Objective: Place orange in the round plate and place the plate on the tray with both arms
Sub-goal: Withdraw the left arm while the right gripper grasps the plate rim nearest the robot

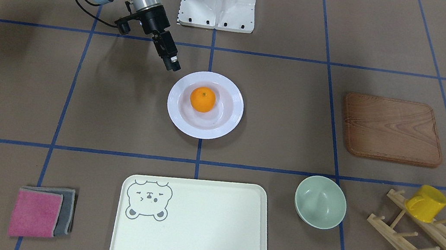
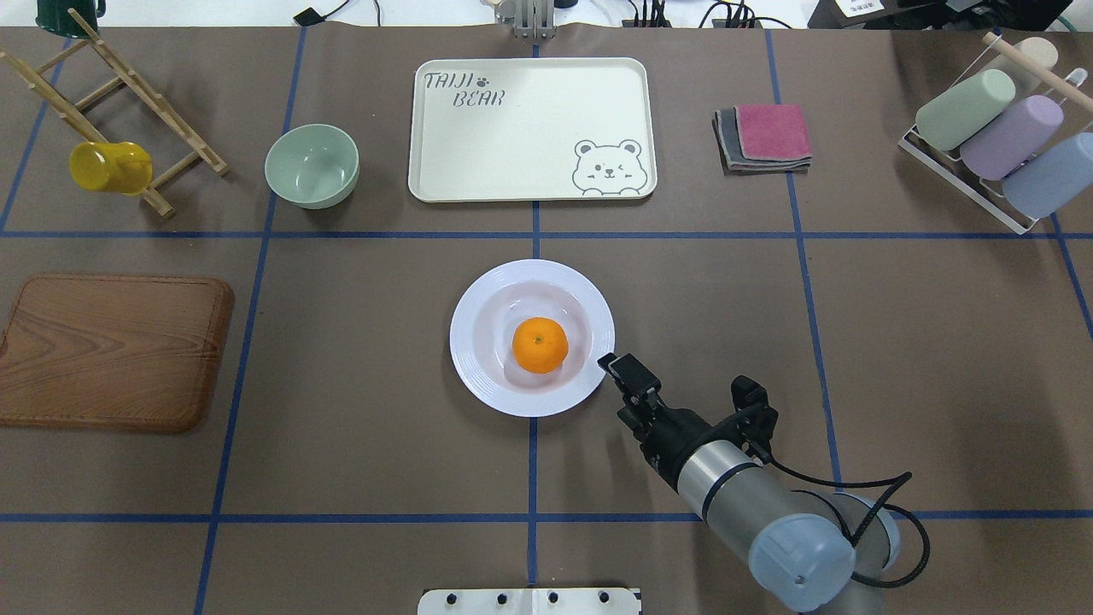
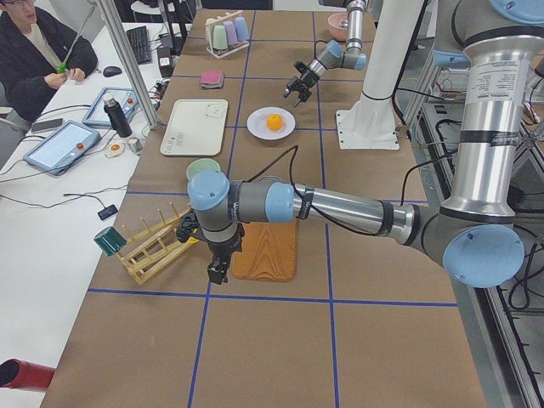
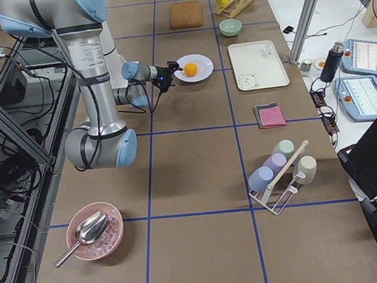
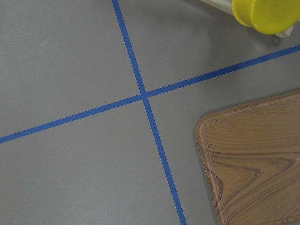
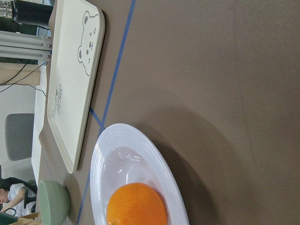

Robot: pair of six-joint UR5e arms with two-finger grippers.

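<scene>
Right gripper (image 2: 616, 369) was held just off the lower-right rim of the round plate (image 2: 468, 359), tips aimed at that rim, likely lined up for an edge grip. Its fingers were seen edge-on, but were spread fully open. The orange (image 2: 540, 344) was seated in the plate's sunken centre, mid-frame, so that step was judged done. The tray (image 2: 529, 128) was set top centre, beyond the plate and well apart from it, with nothing on it. The left gripper (image 3: 218, 274) was hung nose-down by the wooden board (image 3: 265, 251), far from the plate; its opening could not be told. It was judged to be needed at the opposite rim for a two-arm lift. The table (image 2: 341, 384) was covered in matt brown and gridded with blue tape. A person (image 3: 34, 59) was seated at a side desk, upper left.
</scene>
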